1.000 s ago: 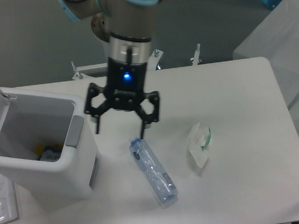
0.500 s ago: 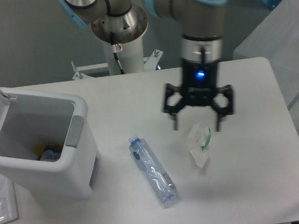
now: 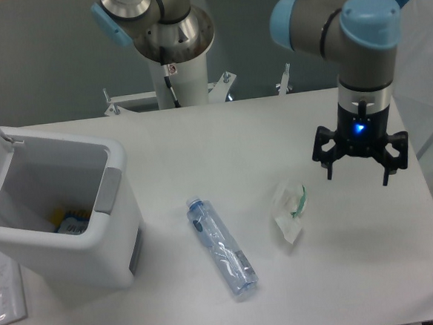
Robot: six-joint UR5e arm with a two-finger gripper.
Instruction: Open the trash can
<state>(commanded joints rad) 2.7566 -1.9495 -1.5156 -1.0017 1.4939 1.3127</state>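
Lid's up, trash can (image 3: 64, 218) at the table's (image 3: 222, 140) left edge.
End effector (image 3: 358, 171) hangs empty, fingers spread, far right. Lowering it would meet bare table, clear of the crumpled wrapper (image 3: 289, 212) and the plastic bottle (image 3: 222, 247).

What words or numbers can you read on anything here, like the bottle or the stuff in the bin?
No text can be read anywhere in this picture.
Plastic bottle: its label is clear and blurred, no letters readable.
Blue and yellow packet inside the trash can: any printing is too small to read.
Crumpled wrapper: green marking, not legible.
Gripper: only a blue light, no writing.
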